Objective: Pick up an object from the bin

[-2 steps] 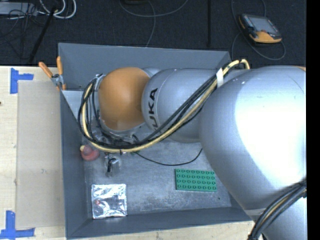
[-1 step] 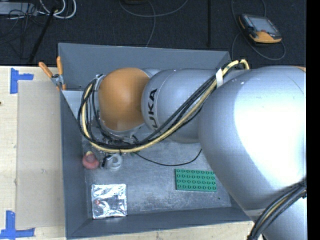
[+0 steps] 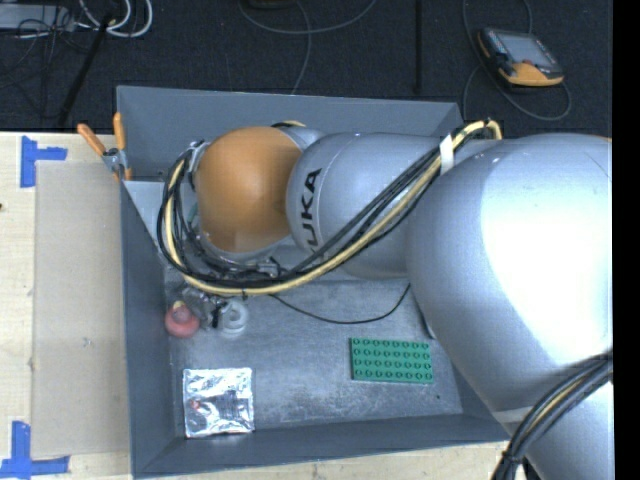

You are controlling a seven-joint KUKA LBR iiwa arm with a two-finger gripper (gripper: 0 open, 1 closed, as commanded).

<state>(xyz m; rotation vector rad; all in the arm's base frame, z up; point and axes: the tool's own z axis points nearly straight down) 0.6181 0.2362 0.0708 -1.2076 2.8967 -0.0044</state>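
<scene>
My gripper [image 3: 213,311] is low in the bin's left part, mostly hidden under the arm's orange cover. A small red rounded thing [image 3: 181,320] lies just left of it on the bin floor. A pale grey round thing [image 3: 232,320] lies just right of it. Both are very close to the gripper; I cannot tell whether either is touched or held.
A shiny silver foil packet [image 3: 218,400] lies near the front left corner. A flat green studded building plate [image 3: 392,360] lies at the front centre-right. The big grey arm with its cables covers the bin's back and right.
</scene>
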